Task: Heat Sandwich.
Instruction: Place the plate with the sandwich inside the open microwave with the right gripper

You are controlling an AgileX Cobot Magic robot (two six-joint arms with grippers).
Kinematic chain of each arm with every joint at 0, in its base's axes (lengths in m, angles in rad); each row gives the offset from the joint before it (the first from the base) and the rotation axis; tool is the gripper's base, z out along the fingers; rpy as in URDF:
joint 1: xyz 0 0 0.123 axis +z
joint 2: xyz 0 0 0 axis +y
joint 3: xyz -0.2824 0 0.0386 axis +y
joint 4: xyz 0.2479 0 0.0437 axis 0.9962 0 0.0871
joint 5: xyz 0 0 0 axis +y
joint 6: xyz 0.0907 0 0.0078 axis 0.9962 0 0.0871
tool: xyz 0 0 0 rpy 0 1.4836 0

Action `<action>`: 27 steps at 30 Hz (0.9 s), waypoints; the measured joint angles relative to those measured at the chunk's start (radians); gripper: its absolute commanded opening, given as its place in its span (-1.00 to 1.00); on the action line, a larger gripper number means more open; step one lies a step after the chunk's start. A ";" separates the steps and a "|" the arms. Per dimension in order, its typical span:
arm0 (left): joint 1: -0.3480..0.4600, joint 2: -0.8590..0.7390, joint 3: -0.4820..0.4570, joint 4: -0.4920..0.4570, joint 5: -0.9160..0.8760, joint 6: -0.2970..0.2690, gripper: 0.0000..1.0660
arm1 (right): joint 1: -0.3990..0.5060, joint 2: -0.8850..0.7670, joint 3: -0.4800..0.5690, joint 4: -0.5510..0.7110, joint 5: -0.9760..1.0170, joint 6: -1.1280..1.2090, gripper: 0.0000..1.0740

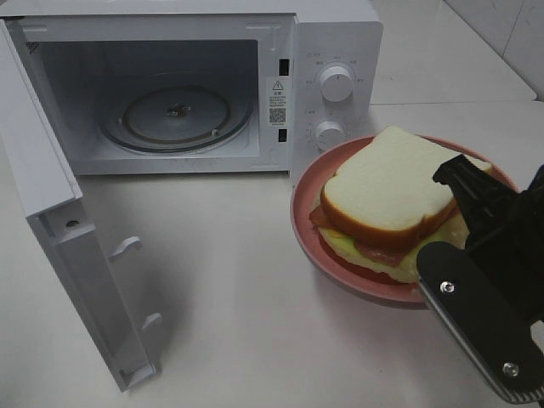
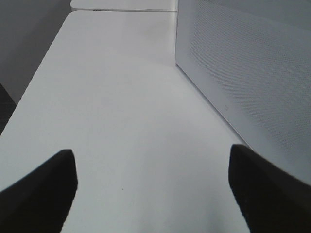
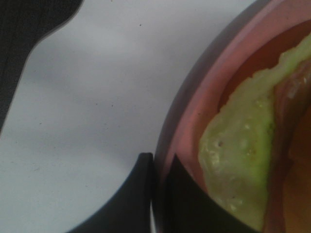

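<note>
The sandwich (image 1: 387,187), white bread over green lettuce and red-orange filling, lies on a round pink plate (image 1: 306,212) in front of the microwave's control panel. My right gripper (image 1: 466,183) comes in from the plate's right side. In the right wrist view the right gripper (image 3: 156,160) is shut on the plate's rim (image 3: 194,111), one finger outside and one inside, beside the sandwich's lettuce (image 3: 238,160). My left gripper (image 2: 153,165) stands open over bare table next to the microwave's open door; it holds nothing and is out of the exterior view.
The white microwave (image 1: 336,51) stands at the back. Its door (image 1: 76,255) is swung wide open toward the front left, and the glass turntable (image 1: 177,110) inside has nothing on it. Two knobs (image 1: 336,82) sit just behind the plate.
</note>
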 measured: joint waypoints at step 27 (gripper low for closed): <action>0.000 0.000 0.000 0.000 0.000 0.000 0.51 | 0.000 0.302 -0.141 0.023 -0.195 -0.136 -1.00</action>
